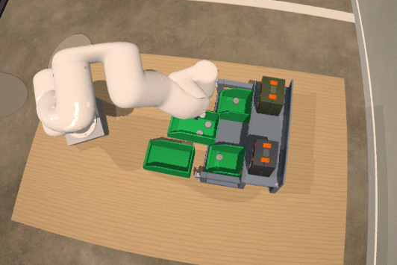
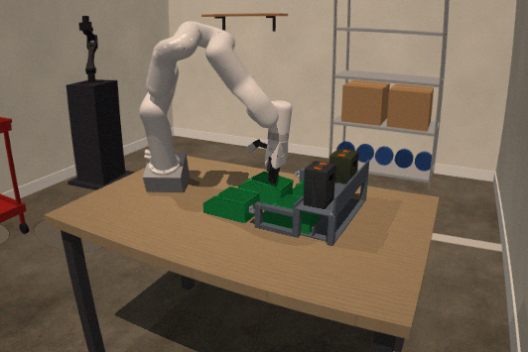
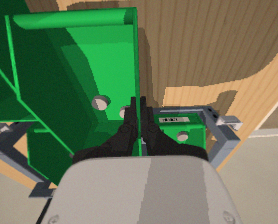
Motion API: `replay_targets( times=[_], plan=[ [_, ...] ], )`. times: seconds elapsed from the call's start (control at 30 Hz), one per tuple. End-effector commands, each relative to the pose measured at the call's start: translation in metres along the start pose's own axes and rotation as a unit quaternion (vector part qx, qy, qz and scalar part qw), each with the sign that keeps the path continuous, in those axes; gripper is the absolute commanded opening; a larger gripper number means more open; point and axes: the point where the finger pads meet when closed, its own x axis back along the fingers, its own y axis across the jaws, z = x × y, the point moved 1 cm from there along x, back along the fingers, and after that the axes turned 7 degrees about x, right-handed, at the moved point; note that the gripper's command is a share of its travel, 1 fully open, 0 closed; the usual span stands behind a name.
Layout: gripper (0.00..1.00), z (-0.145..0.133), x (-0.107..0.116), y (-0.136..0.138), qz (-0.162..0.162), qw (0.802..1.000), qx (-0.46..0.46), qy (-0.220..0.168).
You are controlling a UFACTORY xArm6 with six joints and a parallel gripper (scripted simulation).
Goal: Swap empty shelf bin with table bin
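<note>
The bin with parts (image 1: 190, 124) (image 2: 260, 188) (image 3: 107, 65) is raised, its right end at the shelf's front edge in the top view; its exact tilt is unclear. My gripper (image 2: 273, 179) (image 3: 138, 105) is shut on its long side wall; in the top view the arm mostly hides the fingers. The empty bin (image 1: 169, 157) (image 2: 225, 208) stands on its base on the table, in front of the shelf and apart from it. The shelf (image 1: 231, 132) (image 2: 297, 222) has a vacant middle place between two green bins, one (image 1: 227, 107) (image 3: 197, 134) on one side and another (image 1: 231, 164) (image 3: 42, 155) opposite.
A dark olive case (image 1: 271, 104) (image 2: 342, 170) and a dark grey case (image 1: 263, 165) (image 2: 318, 189) stand on the board behind the bins. The shelf's side rails rise beside the outer bins, with small clamps (image 1: 198, 175) (image 3: 230, 122) at its front corners. The wooden table (image 1: 168, 216) surrounds it.
</note>
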Motion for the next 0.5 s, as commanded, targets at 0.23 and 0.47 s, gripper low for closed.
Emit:
replay_targets(
  times=[0.23, 0.47],
  plan=[
    [0.00, -0.013, 0.003, -0.001, -0.001, 1.000, 0.000, -0.002],
    [0.00, -0.022, 0.003, -0.002, -0.001, 1.000, 0.000, -0.002]
  ],
)
